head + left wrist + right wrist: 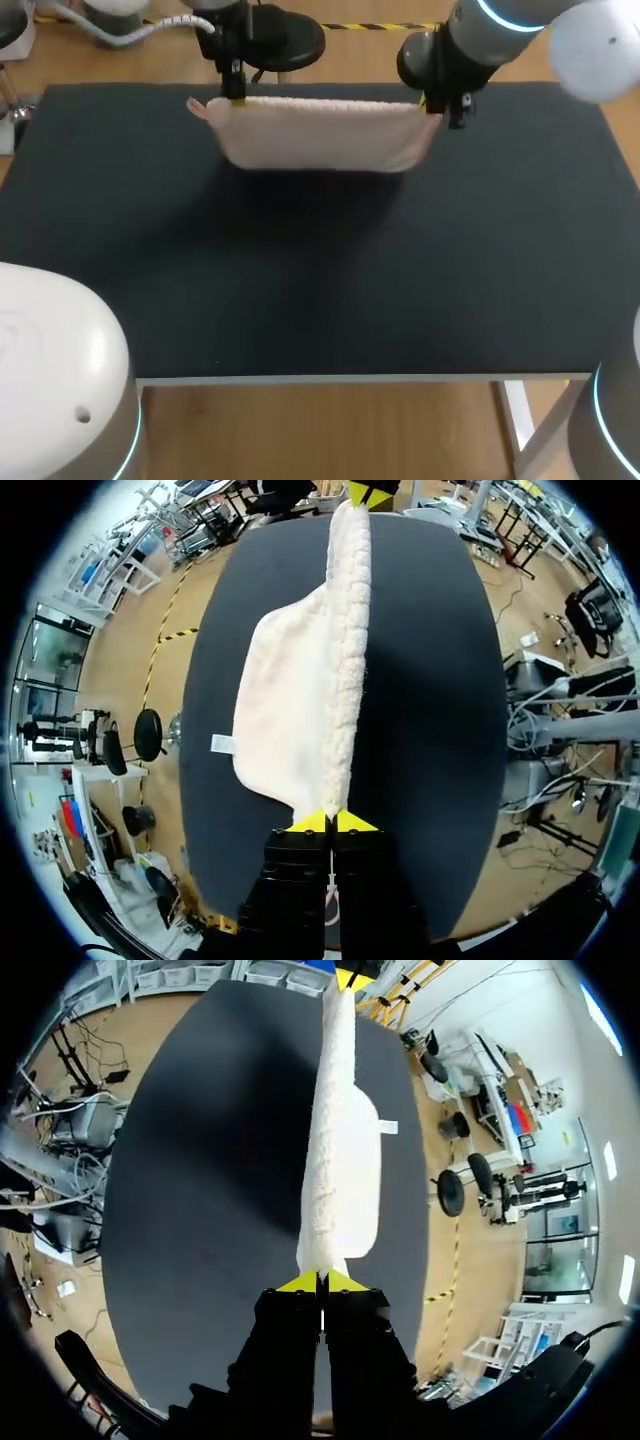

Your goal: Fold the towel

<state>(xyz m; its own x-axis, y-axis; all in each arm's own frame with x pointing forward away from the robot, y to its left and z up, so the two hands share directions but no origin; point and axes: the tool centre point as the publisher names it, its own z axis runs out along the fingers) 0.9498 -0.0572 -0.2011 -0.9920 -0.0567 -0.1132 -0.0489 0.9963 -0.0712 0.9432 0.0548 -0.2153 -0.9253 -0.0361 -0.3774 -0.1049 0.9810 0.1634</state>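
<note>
Seen from the head view, the towel (320, 135) hangs doubled above the far side of the table (300, 290). Its top edge is stretched between the left gripper (234, 92) and the right gripper (440, 108), and both arms come in from the far corners. In the left wrist view, the left gripper (331, 822) is pinched tight on one end of the towel (300, 700), which runs straight ahead to the right gripper (368, 494). In the right wrist view, the right gripper (321, 1282) clamps the other end of the towel (340, 1160).
</note>
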